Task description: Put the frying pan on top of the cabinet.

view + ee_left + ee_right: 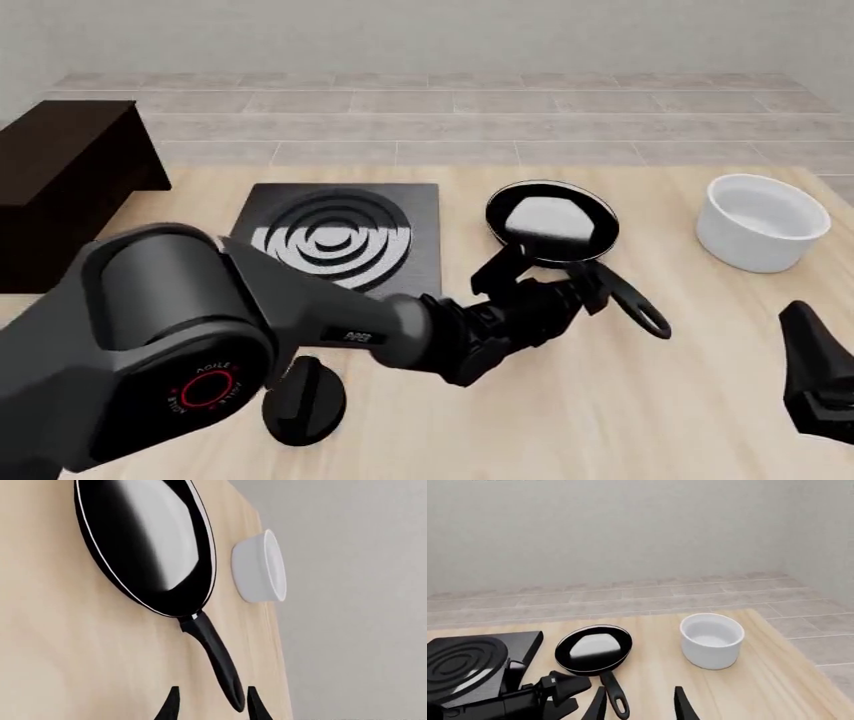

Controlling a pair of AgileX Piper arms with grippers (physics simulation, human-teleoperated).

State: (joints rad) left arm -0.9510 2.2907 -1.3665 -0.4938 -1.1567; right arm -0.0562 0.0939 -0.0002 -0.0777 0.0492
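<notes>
The step in hand is the approach for the grasp: the frying pan (551, 222) sits on the table (694, 400) at centre-right of the front view, just right of the stove plate (340, 233), its handle running toward the lower right. The left gripper (597, 288) is at that handle with its fingers spread, one on each side of the handle's end in the left wrist view and not yet pinching. The right gripper (639, 705) is also spread and holds nothing (it hangs low at the right edge). Next, I judge, the left fingers must close on the handle, lift, and carry the pan to the cabinet (64, 190) at the far left edge, steering clear of the black knob (306, 402); the white bowl (762, 222) stands well apart on the right.
</notes>
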